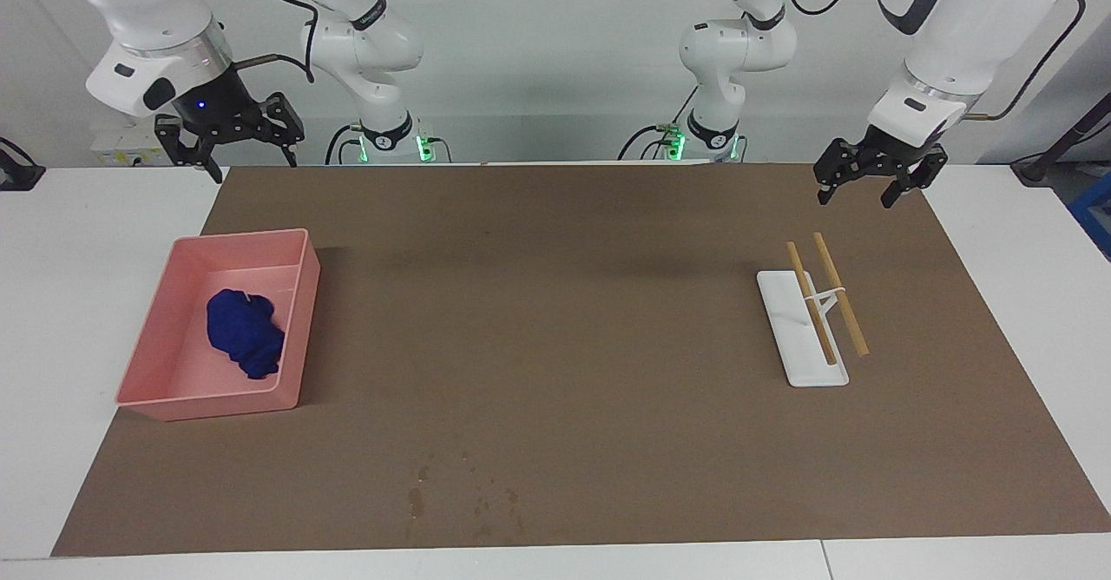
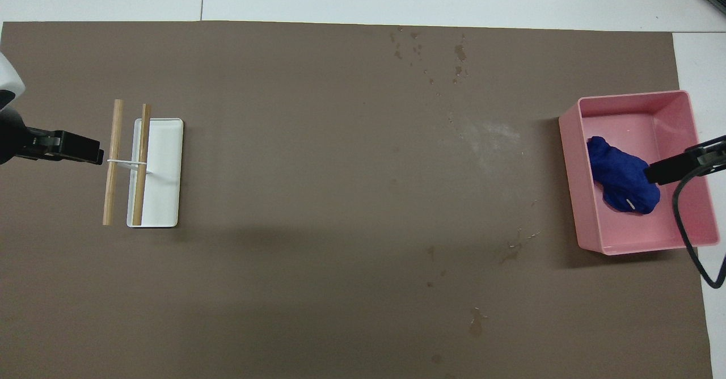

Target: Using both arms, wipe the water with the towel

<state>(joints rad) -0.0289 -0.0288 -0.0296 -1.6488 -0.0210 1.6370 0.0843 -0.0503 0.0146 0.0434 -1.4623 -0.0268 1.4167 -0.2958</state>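
The navy towel lies crumpled in a pink tray toward the right arm's end of the table. The water shows as a dark streak with scattered droplets on the brown mat, farther from the robots than the tray. My right gripper hangs open and empty high over the tray's end of the table, well clear of the towel. Over the mat's edge at the left arm's end, my left gripper also hangs open, holding nothing.
A white flat stand with two wooden rods tied by a white band sits toward the left arm's end. Fainter marks dot the mat nearer to the robots. The brown mat covers most of the table.
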